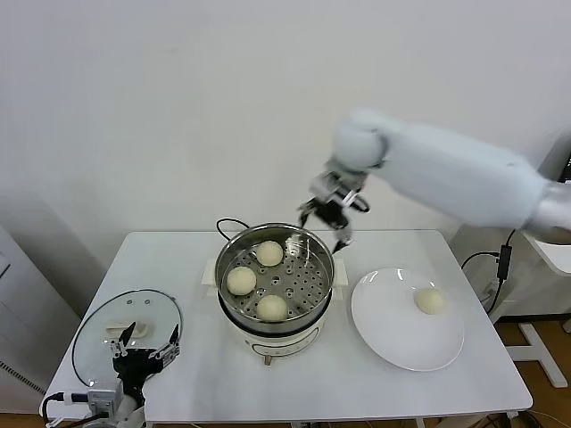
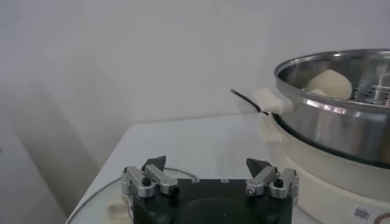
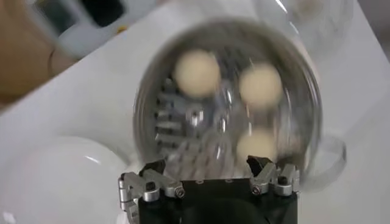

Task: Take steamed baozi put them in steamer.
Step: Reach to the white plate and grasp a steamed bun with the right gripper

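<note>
- Right hand (image 1: 328, 217) released, empty, hovering above the steamer (image 1: 276, 275) back rim.
- Three buns (image 1: 242, 280) below it in steamer; fourth bun (image 1: 431, 300) on plate (image 1: 393, 334).
- Left hand (image 1: 144, 349) released, over lid (image 1: 94, 325).

No readable text, brand, number or sign appears in any view. The only candidate is a small label (image 2: 362, 212) on the white pot base (image 2: 323, 189) under the steamer (image 2: 341, 115), seen from the left wrist (its print is too small to make out).
</note>
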Motion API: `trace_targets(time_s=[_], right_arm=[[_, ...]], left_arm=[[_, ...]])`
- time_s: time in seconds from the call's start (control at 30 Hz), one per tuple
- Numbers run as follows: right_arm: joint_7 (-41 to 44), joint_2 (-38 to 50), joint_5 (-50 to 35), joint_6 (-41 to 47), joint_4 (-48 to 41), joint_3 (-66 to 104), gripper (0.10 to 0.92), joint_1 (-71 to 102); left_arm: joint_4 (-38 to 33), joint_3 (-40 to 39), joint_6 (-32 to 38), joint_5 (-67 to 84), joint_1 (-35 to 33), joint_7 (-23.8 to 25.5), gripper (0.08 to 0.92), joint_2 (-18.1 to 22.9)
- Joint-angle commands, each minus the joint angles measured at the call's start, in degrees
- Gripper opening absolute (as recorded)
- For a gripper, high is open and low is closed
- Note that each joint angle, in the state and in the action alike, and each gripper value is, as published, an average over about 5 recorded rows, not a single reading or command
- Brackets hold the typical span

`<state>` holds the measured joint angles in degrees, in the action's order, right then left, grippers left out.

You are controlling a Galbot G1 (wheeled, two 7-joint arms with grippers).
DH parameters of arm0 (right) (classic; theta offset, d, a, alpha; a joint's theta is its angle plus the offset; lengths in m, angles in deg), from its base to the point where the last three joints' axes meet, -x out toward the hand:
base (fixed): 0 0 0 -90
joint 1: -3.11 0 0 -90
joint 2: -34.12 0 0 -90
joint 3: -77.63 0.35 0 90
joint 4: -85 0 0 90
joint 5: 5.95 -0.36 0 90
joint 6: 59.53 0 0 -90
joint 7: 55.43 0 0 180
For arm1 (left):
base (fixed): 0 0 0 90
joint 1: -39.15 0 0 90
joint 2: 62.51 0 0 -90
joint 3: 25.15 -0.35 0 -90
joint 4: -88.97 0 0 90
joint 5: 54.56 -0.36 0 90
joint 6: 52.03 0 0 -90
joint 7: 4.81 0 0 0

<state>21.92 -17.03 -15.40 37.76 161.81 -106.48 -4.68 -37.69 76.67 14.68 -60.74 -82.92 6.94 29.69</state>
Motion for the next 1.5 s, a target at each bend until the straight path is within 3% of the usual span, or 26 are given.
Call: trace_targets(time_s=[0.03, 0.3, 0.57, 1.5], right_arm=[[0.9, 19.2, 3.7, 14.6, -3.2, 5.0, 0.823, 3.2], [1.3, 20.9, 22.6, 6.1, -4.5, 24.7, 0.823, 28.2], [-0.4, 12.7, 30.9, -2.5, -13.6, 39.4, 0.823, 44.2], [-5.4, 3.9, 39.0, -8.2, -24.1, 45.7, 0.823, 49.5]], left_arm=[[-0.4, 0.0, -0.6, 2.1, -0.4, 0.6, 0.823, 0.2], [-0.8, 0.3, -1.5, 4.0, -1.2, 0.9, 0.823, 0.3], [-0.1, 0.3, -1.8, 3.7, -2.1, 1.0, 0.823, 0.3], [2.5, 1.4, -2.3, 3.7, -1.1, 1.2, 0.823, -1.2]])
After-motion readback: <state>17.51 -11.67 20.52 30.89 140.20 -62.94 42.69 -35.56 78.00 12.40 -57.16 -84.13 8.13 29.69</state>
